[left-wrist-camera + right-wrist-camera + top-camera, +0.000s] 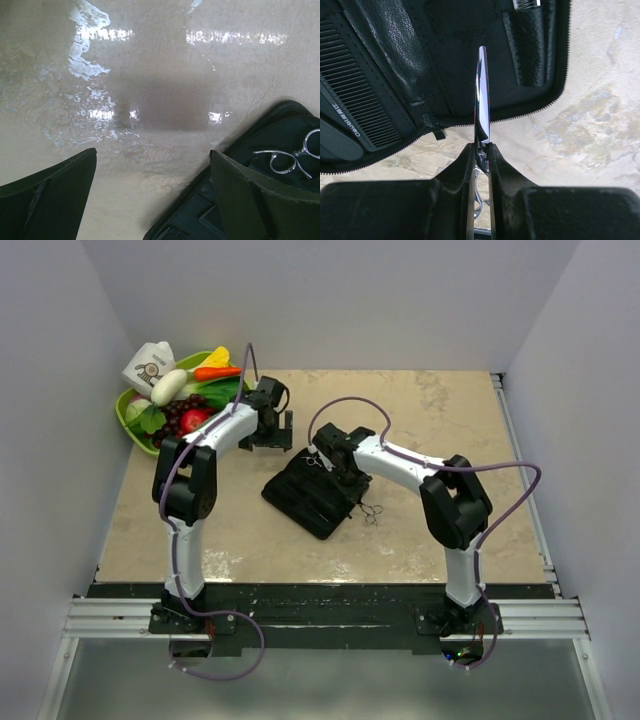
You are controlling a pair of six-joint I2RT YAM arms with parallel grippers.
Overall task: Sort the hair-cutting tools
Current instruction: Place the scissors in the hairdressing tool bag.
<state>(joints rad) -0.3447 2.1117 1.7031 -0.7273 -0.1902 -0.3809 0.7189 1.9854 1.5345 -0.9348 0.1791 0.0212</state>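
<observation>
A black case (312, 496) lies open on the table's middle. My right gripper (482, 147) is shut on a pair of silver scissors (483, 95) at the pivot, and the blade points forward over the open case (460, 60). From above, these scissors (317, 460) sit at the case's right edge. The ring handles (289, 159) of a second pair show over the case (280, 135) in the left wrist view. A black comb (355, 100) lies inside the case. That second pair of scissors (372, 510) lies on the case at its far corner. My left gripper (153, 151) hangs open over bare table beside the case's left edge.
A green bowl (128, 418) of toy vegetables and fruit and a small carton (150, 364) stand at the far left corner. White walls close in the table on three sides. A metal rail (320, 618) runs along the near edge.
</observation>
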